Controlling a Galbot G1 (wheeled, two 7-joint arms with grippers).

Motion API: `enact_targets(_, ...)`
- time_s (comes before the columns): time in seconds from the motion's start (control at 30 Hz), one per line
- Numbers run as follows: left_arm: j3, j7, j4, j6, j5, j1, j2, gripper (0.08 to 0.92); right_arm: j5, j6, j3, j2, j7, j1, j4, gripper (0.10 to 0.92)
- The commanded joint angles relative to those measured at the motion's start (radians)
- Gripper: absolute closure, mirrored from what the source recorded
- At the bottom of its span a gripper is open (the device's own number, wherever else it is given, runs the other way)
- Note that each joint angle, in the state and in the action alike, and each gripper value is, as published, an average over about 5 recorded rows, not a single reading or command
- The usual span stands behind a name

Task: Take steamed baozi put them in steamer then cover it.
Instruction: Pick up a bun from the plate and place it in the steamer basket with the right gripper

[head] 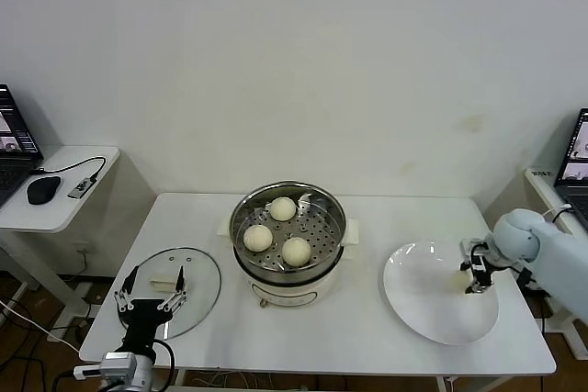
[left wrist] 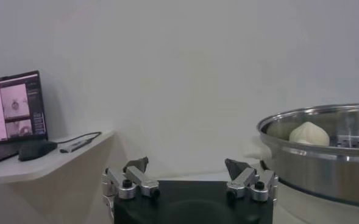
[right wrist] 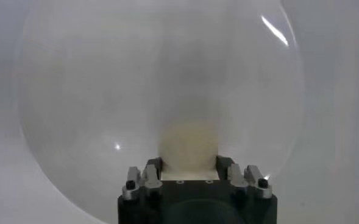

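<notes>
I am closing the right gripper (right wrist: 188, 173) on the last smooth, round, cream-white steamed bun (right wrist: 188, 146), which is sitting on the flat white round plate (head: 423, 305) at the right end of the white table (head: 367, 346); in the right wrist view the bun is sitting snug between the two jaws, so I am judging the hold as made but the lift as not yet begun. Three other cream-white buns (head: 258, 238) are already lying on the perforated tray inside the round shiny stainless-steel steamer pot (head: 338, 240) on its cream-white base at the table's middle. The left gripper (head: 150, 302) is waiting with its fingers spread wide and holding nothing, hovering at the near edge of the round clear glass lid (head: 197, 282), which is lying flat on the left of the table with its cream-white oblong handle (head: 162, 278) up. What I am worrying about: the bun is soft and smooth, so too hard a squeeze could dent or tear it, and too light a one could let it slide out on the way to the pot. The pot's rim is standing well above the table, so a low carry could knock the bun against it. A drop onto the tray could also bump the buns already resting there.
</notes>
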Motion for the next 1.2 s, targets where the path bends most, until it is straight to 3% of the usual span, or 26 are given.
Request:
enact_targets(0.03, 0.001, 0.000, 0.000, 0.001, -0.001, -0.002, 0.002, 0.177, 0.206, -0.031, -0.361, -0.007, -0.031, 0.491, 0.092, 0.490)
enact_targets(0.3, 0.003, 0.001, 0.006, 0.000, -0.011, -0.008, 0.009, 0.177, 0.477, -0.100, -0.624, 0.202, -0.003, 0.903, 0.130, 0.479)
enact_targets(0.67, 0.004, 0.002, 0.016, -0.001, -0.017, -0.014, 0.006, 0.177, 0.699, -0.247, -0.623, 0.526, 0.124, 0.872, 0.092, 0.470)
enact_targets(0.9, -0.001, 0.001, 0.019, -0.001, -0.017, -0.016, -0.003, 0.177, 0.740, -0.336, -0.603, 0.658, 0.173, 0.771, 0.055, 0.465)
enact_targets(1.2, -0.011, 0.001, 0.014, -0.004, -0.017, -0.007, -0.002, 0.177, 0.679, -0.357, -0.608, 0.684, 0.176, 0.658, 0.003, 0.465)
